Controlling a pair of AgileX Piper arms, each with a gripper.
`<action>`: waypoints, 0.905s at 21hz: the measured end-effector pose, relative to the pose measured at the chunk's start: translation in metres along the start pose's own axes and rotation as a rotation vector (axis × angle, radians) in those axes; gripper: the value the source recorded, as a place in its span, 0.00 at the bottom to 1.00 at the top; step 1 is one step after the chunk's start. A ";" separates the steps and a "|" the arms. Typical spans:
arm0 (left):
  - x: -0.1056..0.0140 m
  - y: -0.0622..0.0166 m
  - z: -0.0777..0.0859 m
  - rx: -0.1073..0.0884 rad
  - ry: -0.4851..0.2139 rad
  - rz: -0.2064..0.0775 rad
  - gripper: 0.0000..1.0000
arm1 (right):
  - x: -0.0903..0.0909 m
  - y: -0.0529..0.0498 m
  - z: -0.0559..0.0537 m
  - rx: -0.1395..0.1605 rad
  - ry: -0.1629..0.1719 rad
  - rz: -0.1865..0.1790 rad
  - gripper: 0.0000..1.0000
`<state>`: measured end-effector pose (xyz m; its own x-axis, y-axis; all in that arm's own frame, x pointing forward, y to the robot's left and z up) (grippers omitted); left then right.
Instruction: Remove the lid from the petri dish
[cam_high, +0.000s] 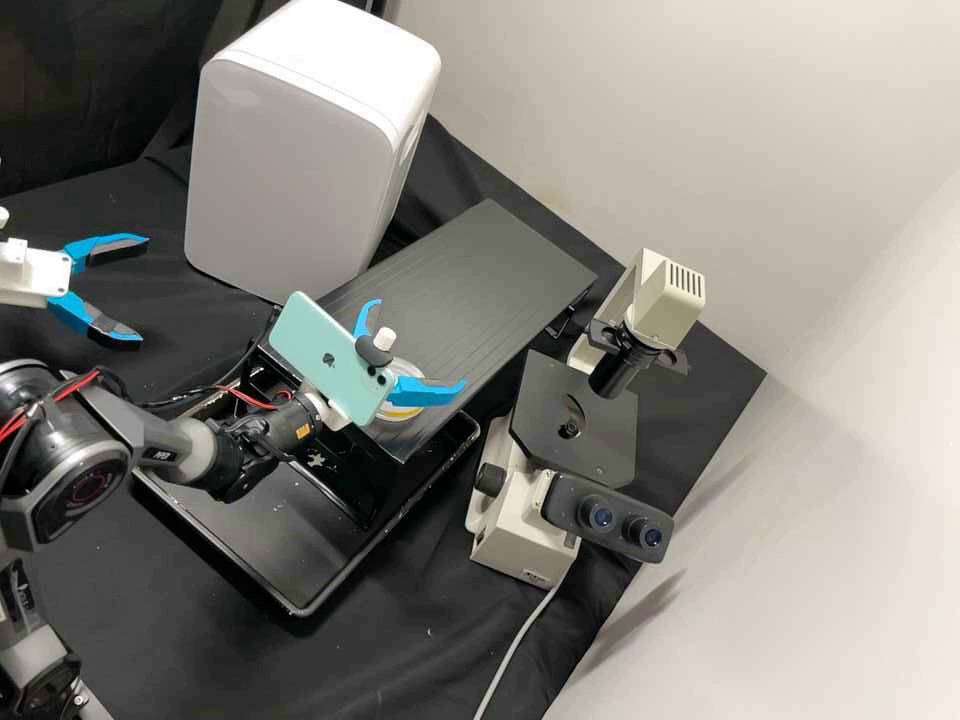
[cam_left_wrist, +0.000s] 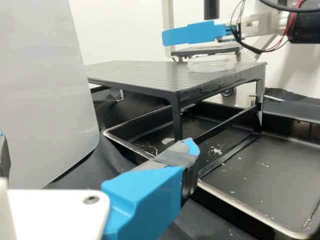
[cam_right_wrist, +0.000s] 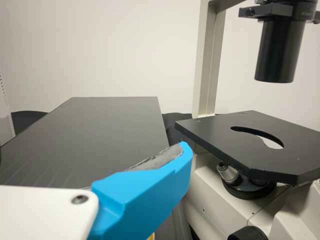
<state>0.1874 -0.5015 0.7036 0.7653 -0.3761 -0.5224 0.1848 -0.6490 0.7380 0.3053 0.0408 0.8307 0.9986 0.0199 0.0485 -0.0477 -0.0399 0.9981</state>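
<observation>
The bright blue fingers (cam_high: 430, 392) of the right gripper (cam_high: 420, 342) are spread wide and grip nothing. They sit on either side of the clear round plastic petri dish (cam_high: 412, 377), one on its far left and one on its near right. From the left wrist view, one of these fingers (cam_left_wrist: 195, 32) hangs above the dish (cam_left_wrist: 211, 63) with a gap between them. The dish rests on the near end of the black ribbed raised platform (cam_high: 470, 275), close to its edge. Its lid and base cannot be told apart here. A pale teal phone (cam_high: 325, 355) is fixed across the right arm's wrist, just behind the gripper.

The left gripper (cam_high: 140, 290) is at the left edge of the scene, over the black cloth (cam_high: 180, 640) that covers the bench. Its two blue fingers are also parted and hold nothing. It is near the foot of the tall white rounded box-shaped appliance (cam_high: 300, 140) and well apart from the dish.

The platform stands on thin legs in a shallow black metal tray (cam_high: 290, 540) flecked with white specks. The tray reaches out to the near left of the platform. To the right of the platform stands a white laboratory microscope (cam_high: 570, 440) with a black stage and dark eyepieces.
</observation>
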 end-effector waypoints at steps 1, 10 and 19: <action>0.000 -0.0005 0.000 0.000 -0.002 -0.002 1.00 | 0.000 0.000 0.000 0.000 0.000 0.000 1.00; -0.001 -0.0022 0.006 -0.019 -0.050 -0.017 1.00 | -0.003 -0.002 0.002 0.000 -0.003 -0.002 1.00; -0.001 -0.0021 0.004 -0.036 -0.053 -0.019 1.00 | -0.026 -0.010 0.020 -0.004 -0.046 -0.015 1.00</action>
<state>0.1834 -0.5025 0.7009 0.7277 -0.3990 -0.5579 0.2221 -0.6325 0.7420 0.2802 0.0207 0.8185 0.9992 -0.0258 0.0321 -0.0330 -0.0362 0.9988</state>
